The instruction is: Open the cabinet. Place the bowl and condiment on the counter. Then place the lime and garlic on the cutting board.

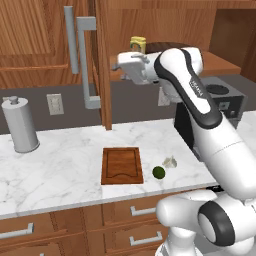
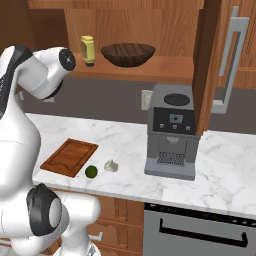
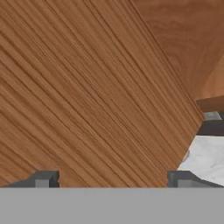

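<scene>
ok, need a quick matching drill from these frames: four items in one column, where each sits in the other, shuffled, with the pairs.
Items:
1. bowl
2. lime
3. coffee machine
4. grey canister

Places:
A. on the counter, between cutting board and garlic
B. on the open cabinet shelf, beside the condiment
C. far left of the counter, near the wall outlet
D. on the counter under the cabinet shelf

Pairs: 1-B, 2-A, 3-D, 4-C
</scene>
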Controlling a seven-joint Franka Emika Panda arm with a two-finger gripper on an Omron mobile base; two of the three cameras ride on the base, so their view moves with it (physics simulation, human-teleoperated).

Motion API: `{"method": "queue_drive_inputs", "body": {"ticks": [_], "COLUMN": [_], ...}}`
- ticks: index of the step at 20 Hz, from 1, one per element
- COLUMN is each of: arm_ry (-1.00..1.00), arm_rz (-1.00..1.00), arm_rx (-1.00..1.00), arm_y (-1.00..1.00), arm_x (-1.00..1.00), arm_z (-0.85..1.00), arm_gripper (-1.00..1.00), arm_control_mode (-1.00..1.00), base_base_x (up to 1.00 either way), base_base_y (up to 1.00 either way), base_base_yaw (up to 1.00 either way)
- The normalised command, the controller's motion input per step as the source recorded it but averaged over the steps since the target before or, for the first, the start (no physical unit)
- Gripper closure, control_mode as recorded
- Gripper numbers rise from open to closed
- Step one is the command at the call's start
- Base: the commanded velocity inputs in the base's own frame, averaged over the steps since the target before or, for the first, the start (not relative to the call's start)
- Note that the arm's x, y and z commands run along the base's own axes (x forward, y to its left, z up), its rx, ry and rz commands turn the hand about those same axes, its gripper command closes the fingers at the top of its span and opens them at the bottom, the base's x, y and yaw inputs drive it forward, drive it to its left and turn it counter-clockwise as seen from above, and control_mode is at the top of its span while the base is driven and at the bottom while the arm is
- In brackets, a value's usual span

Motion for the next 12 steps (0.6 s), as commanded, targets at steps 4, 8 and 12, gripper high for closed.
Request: {"method": "queue_drive_inputs", "body": {"ticks": [4, 8, 12], "arm_ry": [-0.16, -0.12, -0.12], "arm_rz": [-0.06, -0.08, -0.10], "arm_rx": [-0.14, -0.11, -0.11], "arm_y": [-0.39, -0.41, -0.42], "arm_x": [-0.01, 0.00, 0.00], "arm_z": [0.00, 0.00, 0.00], "arm_gripper": [-1.00, -1.00, -1.00], "arm_control_mode": [-1.00, -1.00, -1.00], "base_base_x": [0.00, 0.00, 0.00], "base_base_y": [0.00, 0.00, 0.00], "base_base_yaw": [0.00, 0.00, 0.00]}}
